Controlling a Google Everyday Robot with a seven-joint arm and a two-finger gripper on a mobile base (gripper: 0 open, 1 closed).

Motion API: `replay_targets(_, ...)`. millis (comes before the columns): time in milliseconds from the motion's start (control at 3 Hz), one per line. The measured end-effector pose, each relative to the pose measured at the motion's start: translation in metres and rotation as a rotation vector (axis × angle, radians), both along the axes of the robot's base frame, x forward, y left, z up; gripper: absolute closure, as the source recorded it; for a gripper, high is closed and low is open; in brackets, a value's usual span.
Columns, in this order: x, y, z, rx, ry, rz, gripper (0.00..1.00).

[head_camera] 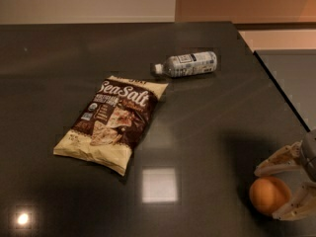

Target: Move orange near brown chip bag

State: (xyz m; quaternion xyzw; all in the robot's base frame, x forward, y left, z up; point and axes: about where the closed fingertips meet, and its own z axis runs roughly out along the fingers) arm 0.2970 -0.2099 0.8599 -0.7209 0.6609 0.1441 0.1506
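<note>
The orange point(269, 195) sits on the dark table point(207, 132) at the front right. My gripper point(265, 194) reaches in from the right edge, partly open and closing, with one pale finger point(277, 161) just above the orange and the other point(296, 206) at its lower right side, so the fruit lies between them. The brown chip bag point(112, 122), with white "Sea Salt" script and cream edges, lies flat left of centre, well apart from the orange.
A clear plastic bottle point(190, 64) lies on its side behind the bag, towards the back right. The table's right edge point(276, 90) runs diagonally close to the gripper. Bright light reflections show on the tabletop at the front.
</note>
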Motion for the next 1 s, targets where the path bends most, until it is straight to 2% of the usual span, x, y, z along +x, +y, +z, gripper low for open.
replay_targets(333, 0.012, 0.008, 0.015, 0.009, -0.011, -0.014, 0.85)
replay_targets(667, 0.036, 0.034, 0.041, 0.028, -0.043, -0.009, 1.0)
replay_targets(1000, 0.059, 0.069, 0.058, 0.045, -0.064, 0.019, 1.0)
